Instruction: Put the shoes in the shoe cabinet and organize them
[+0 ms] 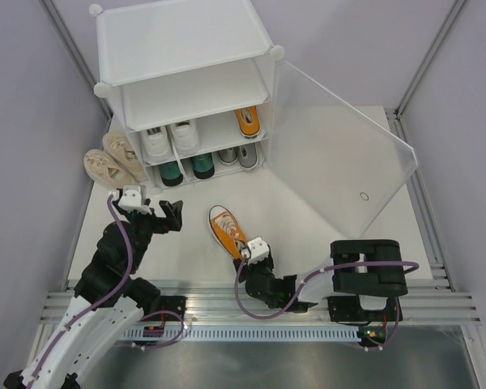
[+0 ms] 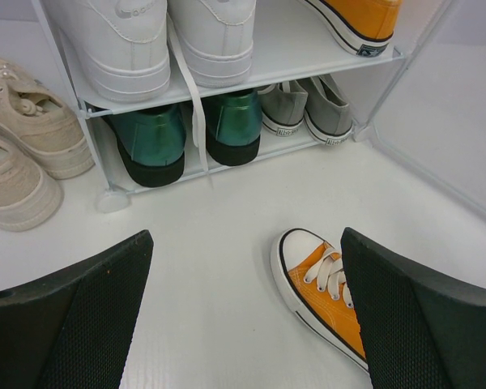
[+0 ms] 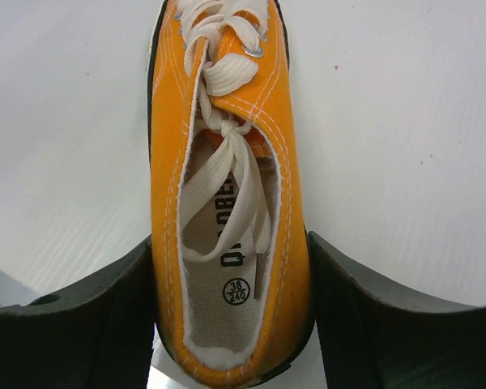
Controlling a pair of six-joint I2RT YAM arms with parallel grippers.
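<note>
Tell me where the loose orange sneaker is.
In the top view the orange sneaker lies on the table in front of the shoe cabinet, right jaws gripping its heel.

White table [image 1: 196, 261]: orange sneaker [image 1: 227, 231], beige pair [image 1: 113, 159]

Lone orange sneaker [image 1: 226, 229] upright, sole down — toe toward open shoe cabinet [image 1: 178, 40]
</note>
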